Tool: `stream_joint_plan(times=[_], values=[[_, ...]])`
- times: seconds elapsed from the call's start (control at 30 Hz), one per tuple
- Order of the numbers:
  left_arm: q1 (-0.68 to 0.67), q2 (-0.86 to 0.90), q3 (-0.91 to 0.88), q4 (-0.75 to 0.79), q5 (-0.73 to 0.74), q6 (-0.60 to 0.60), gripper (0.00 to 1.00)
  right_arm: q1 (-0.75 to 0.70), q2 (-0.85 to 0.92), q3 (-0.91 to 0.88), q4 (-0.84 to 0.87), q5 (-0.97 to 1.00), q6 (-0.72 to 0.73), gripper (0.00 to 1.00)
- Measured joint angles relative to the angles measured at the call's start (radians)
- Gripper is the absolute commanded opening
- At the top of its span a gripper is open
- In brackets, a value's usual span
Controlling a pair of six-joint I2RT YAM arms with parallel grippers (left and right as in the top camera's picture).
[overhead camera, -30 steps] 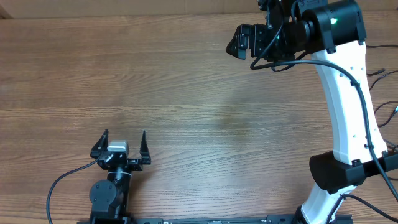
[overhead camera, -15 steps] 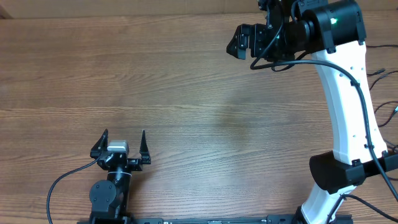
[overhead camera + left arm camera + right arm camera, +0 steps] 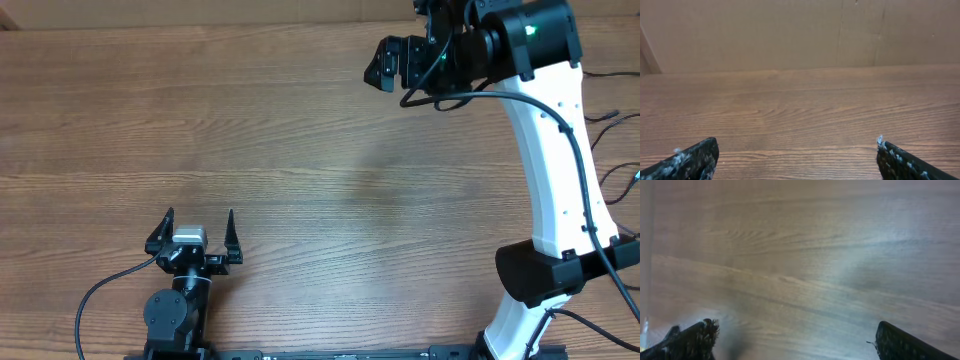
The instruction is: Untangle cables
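At the near left of the wooden surface (image 3: 330,190), the left gripper (image 3: 199,216) sat unmoved, its jaws spread wide over bare wood. Farther right, the right gripper (image 3: 382,64), likewise spread and holding nothing, had edged slightly toward the far side. No tangle of cables showed on the wood. Thin black cords (image 3: 618,178) trailed at the right edge, possibly them. Untangling looked not yet begun.
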Motion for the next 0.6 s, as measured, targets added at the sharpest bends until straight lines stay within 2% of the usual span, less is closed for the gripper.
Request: stream_joint_plan(times=[0.17,0.37,0.47,0.57,0.6], values=[[0.000,0.000,0.000,0.000,-0.001,0.000,1.00,-0.001,-0.031,-0.002,0.064,0.075,0.000,1.00],[0.000,0.000,0.000,0.000,0.000,0.000,1.00,-0.002,-0.262,-0.068,0.191,0.182,0.000,1.00],[0.000,0.000,0.000,0.002,-0.001,0.000,1.00,-0.005,-0.458,-0.309,0.402,0.205,-0.001,1.00],[0.000,-0.003,0.000,0.003,-0.001,0.000,1.00,-0.005,-0.708,-0.798,0.712,0.213,0.000,1.00],[0.000,-0.003,0.000,0.000,-0.001,0.000,1.00,-0.005,-0.752,-0.910,0.816,0.214,-0.001,1.00]])
